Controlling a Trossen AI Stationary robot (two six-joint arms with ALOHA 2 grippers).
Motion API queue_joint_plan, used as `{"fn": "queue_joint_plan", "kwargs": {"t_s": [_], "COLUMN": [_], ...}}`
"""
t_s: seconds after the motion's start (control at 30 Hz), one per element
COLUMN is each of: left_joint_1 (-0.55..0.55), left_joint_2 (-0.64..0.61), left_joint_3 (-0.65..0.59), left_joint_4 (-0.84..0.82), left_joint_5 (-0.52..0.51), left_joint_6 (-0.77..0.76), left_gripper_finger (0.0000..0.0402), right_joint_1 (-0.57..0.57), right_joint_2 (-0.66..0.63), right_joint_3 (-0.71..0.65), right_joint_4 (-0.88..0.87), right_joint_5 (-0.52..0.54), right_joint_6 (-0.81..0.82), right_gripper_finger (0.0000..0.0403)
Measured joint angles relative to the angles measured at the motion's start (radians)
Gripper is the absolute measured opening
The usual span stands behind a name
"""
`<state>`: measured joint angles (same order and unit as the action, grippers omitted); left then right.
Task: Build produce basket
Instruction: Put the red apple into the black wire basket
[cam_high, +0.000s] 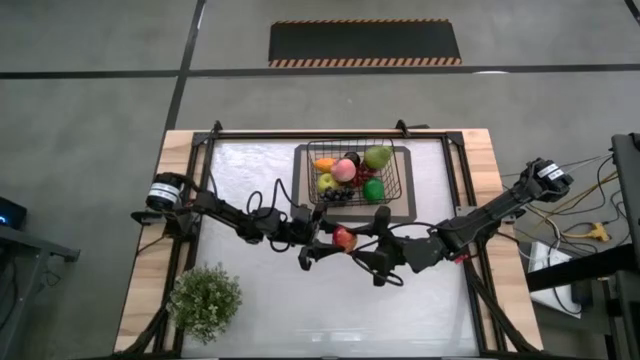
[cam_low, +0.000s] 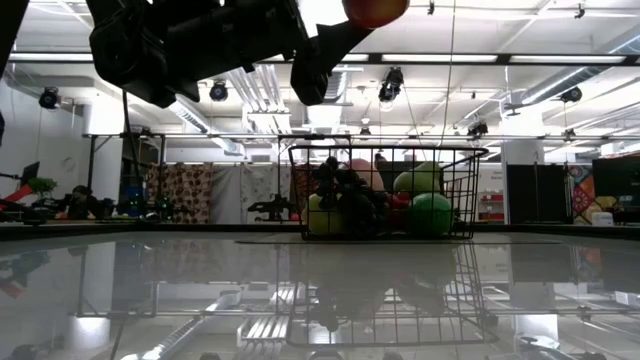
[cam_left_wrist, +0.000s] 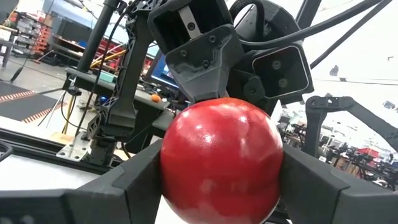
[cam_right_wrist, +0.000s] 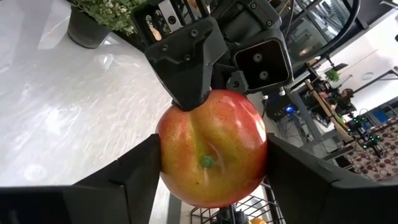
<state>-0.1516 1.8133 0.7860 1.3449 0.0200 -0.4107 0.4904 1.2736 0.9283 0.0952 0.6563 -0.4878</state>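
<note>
Left hand (cam_high: 334, 243): hanging above the middle of the surface (cam_high: 260, 310), its two fingers (cam_left_wrist: 118, 186) clamping the red apple (cam_left_wrist: 221, 158) from both sides.
Right hand (cam_high: 352, 240): meeting the left hand head-on, its fingers (cam_right_wrist: 127, 177) sitting tight against the same apple on either side; both hands are gripping it at once.
Apple: showing glossy deep red from the left wrist, and yellow-orange streaks with a small green stem dimple from the right wrist; it is riding high in the air, well clear of the surface in the low view.
Basket (cam_high: 398, 200): standing on the surface's far half, just beyond the two hands; black wire mesh.
Basket contents: holding a green apple (cam_high: 374, 190), a pink peach (cam_high: 344, 170), an orange mango (cam_high: 324, 162) and a dark grape bunch (cam_high: 336, 195), piled together.
Potted plant (cam_high: 205, 300): sitting at the near left corner of the surface, well apart from the hands.
</note>
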Motion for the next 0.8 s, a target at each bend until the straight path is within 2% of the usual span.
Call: {"fn": "queue_joint_plan", "kwargs": {"t_s": [0.13, 0.33, 0.5, 0.8], "left_joint_1": [0.0, 0.002, 0.009, 0.016], "left_joint_2": [0.0, 0.0, -0.004, -0.031], "left_joint_3": [0.0, 0.0, -0.003, -0.007], "left_joint_4": [-0.001, -0.022, -0.035, -0.185], "left_joint_5": [0.0, 0.0, 0.001, 0.0], "left_joint_6": [-0.004, 0.001, 0.006, 0.222], "left_gripper_finger": [0.0252, 0.0297, 0.0309, 0.031], "right_joint_1": [0.0, 0.0, 0.0, -0.005], "right_joint_2": [0.0, -0.001, -0.003, -0.078], "right_joint_3": [0.0, -0.002, -0.002, 0.0], "right_joint_4": [0.0, -0.01, -0.017, -0.064], "right_joint_5": [0.0, -0.002, -0.001, 0.059], "right_joint_6": [0.011, 0.047, 0.094, 0.248], "right_gripper_finger": [0.0253, 0.0256, 0.0257, 0.0258]}}
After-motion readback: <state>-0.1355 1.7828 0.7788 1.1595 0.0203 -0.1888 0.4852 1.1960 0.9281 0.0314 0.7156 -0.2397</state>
